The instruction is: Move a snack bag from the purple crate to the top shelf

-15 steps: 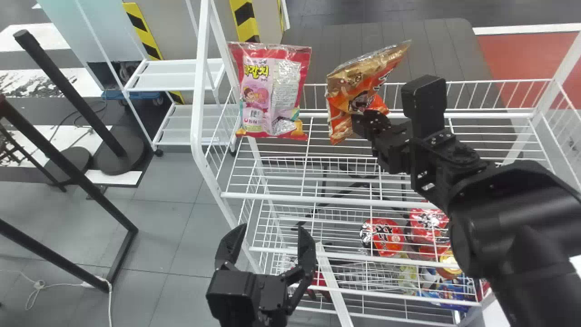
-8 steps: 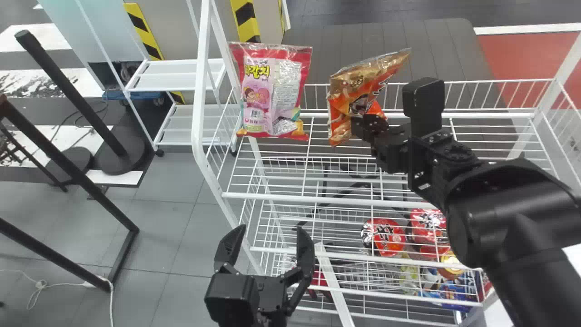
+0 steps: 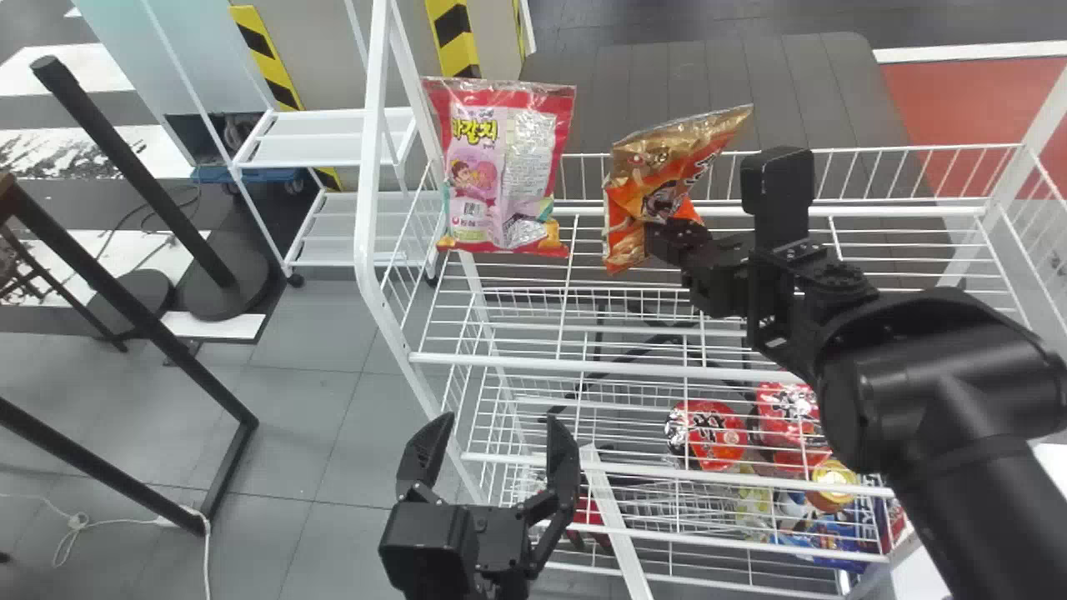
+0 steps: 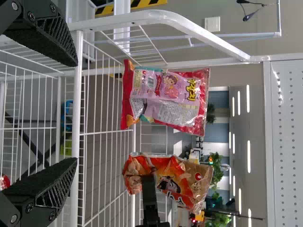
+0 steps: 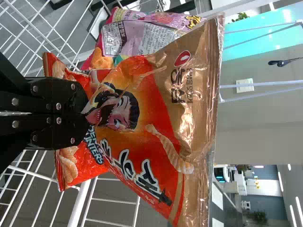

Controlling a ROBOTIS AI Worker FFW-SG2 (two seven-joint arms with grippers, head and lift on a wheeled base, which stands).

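Here's the orange snack bag (image 5: 142, 109) in glossy, crinkled plastic, a foil-like sheen on its gold end, the pink snack bag (image 3: 500, 167) shiny too, then smooth, white-coated metal wire on the top shelf (image 3: 542, 364), and matt, smooth-looking floor tiles (image 3: 317, 433).

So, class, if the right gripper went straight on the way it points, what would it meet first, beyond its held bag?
Probably the pink-and-red snack bag, with the orange bag in the right gripper touching first, though depth is unclear.
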